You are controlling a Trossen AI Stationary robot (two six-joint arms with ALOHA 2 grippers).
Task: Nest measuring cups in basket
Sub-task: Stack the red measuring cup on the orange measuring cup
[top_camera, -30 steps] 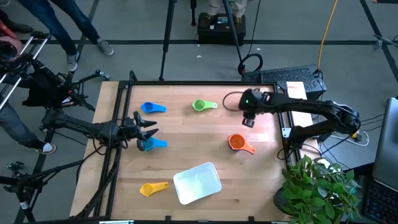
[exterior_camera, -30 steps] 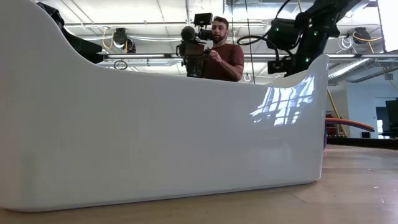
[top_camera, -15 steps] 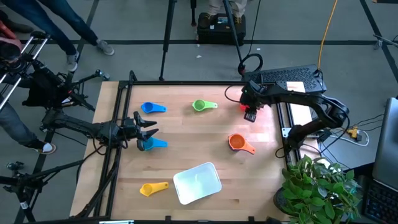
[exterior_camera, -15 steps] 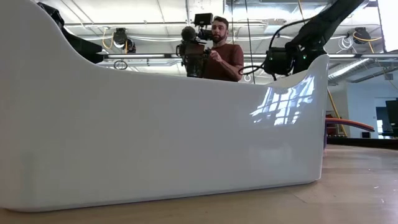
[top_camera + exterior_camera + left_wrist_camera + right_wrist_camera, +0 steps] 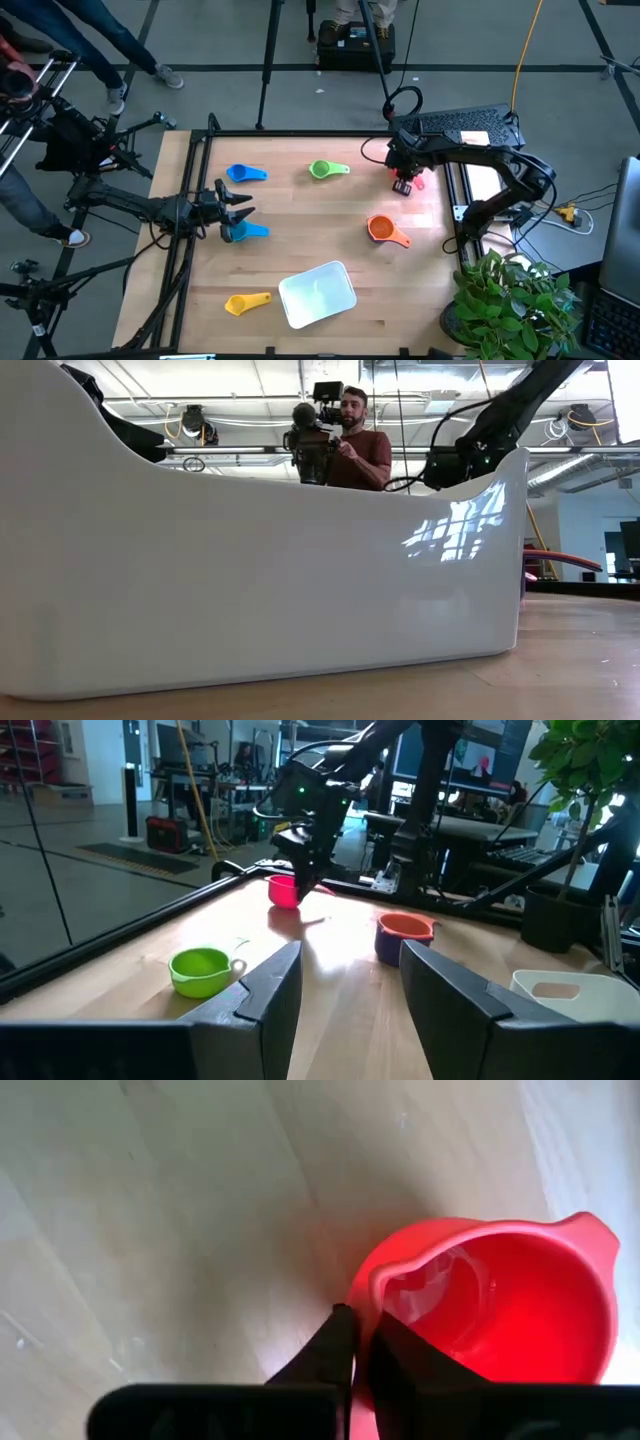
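R gripper (image 5: 362, 1342) had jaws clenched on red cup (image 5: 500, 1305) rim, upper right of counter (image 5: 310, 215). Light, stiff, slick plastic; thin wall grip ok. L gripper (image 5: 238, 210) released, mid-left. Basket (image 5: 317, 294) bottom centre.

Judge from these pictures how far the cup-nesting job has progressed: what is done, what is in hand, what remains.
Done: the orange cup is nested in a purple one; the basket holds no cup. In hand: the right gripper is shut on the red cup's rim at the table's far right. Left: the green cup, orange cup, yellow cup and blue cup lie scattered on the table. The left gripper waits open above a light blue cup.
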